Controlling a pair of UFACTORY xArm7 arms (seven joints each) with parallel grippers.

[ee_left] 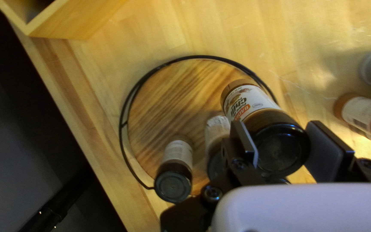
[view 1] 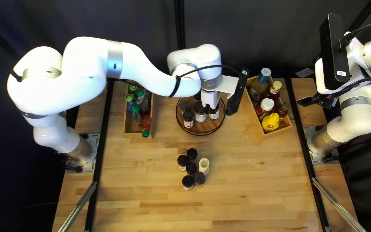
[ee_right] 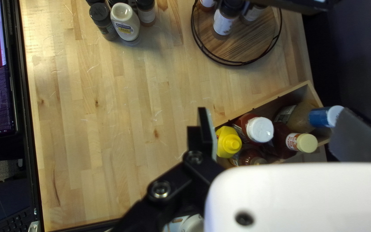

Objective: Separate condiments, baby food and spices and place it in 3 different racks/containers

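While upright, jar (ee_left: 251, 104) in left claw (view 1: 211, 101)

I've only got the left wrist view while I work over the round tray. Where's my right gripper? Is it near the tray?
Observer: No. The top left view shows the right gripper off toward the table's right edge, with the bottle box between it and the round tray.

Operator: I only catch a corner of that box. Anything yellow in it?

Observer: Yes, a yellow squeeze bottle, at the end nearer the table's near edge.

Operator: And the third container?

Observer: A wooden box left of the tray in the top left view, holding small green-capped bottles.
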